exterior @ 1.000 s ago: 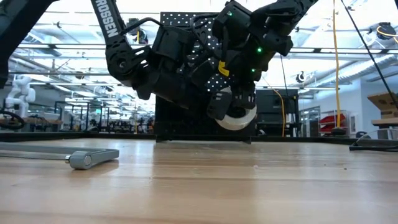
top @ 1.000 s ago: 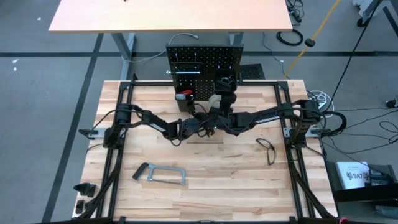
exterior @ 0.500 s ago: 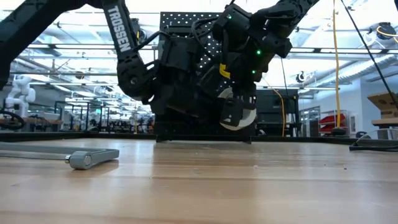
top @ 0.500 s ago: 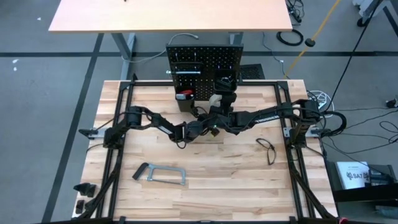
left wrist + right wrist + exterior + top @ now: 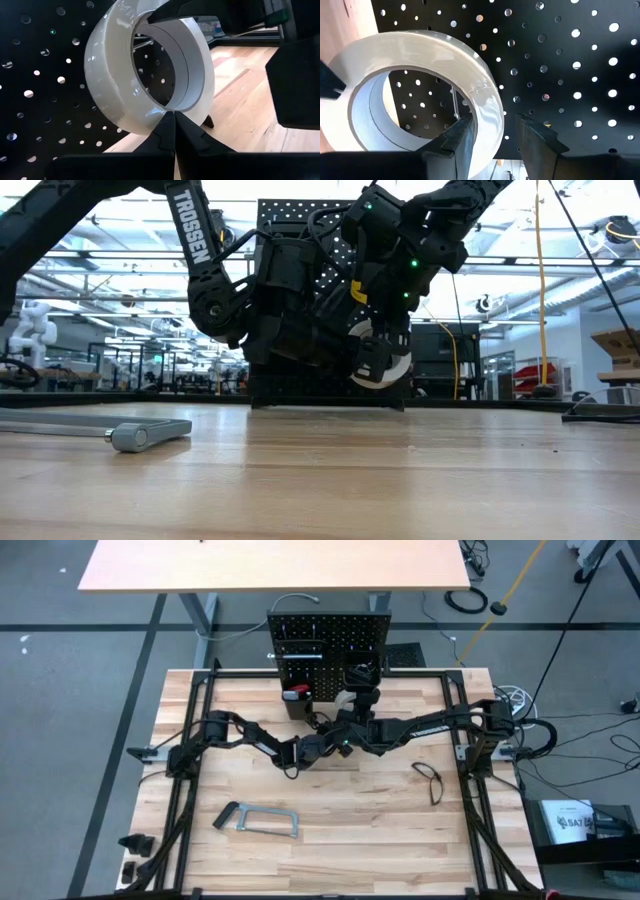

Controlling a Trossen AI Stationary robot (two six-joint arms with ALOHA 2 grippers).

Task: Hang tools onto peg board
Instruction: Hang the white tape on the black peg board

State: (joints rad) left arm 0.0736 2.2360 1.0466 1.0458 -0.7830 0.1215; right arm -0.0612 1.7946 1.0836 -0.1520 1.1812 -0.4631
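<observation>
One tape roll [image 5: 420,75], one peg board [image 5: 328,650].

Even, bright overhead light fills the high view, leaving only soft shadows on the table [image 5: 330,840]. In the low view ceiling lamps backlight the arms into silhouettes. Glare streaks the white tape roll [image 5: 107,75] (the wrist views blur close up).

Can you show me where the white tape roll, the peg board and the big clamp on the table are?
white tape roll [image 5: 420,55]: right wrist view, on its outer band.
peg board [image 5: 330,640]: high view, on its holed face.
grey bar clamp [image 5: 268,824]: high view, on its frame.
</observation>
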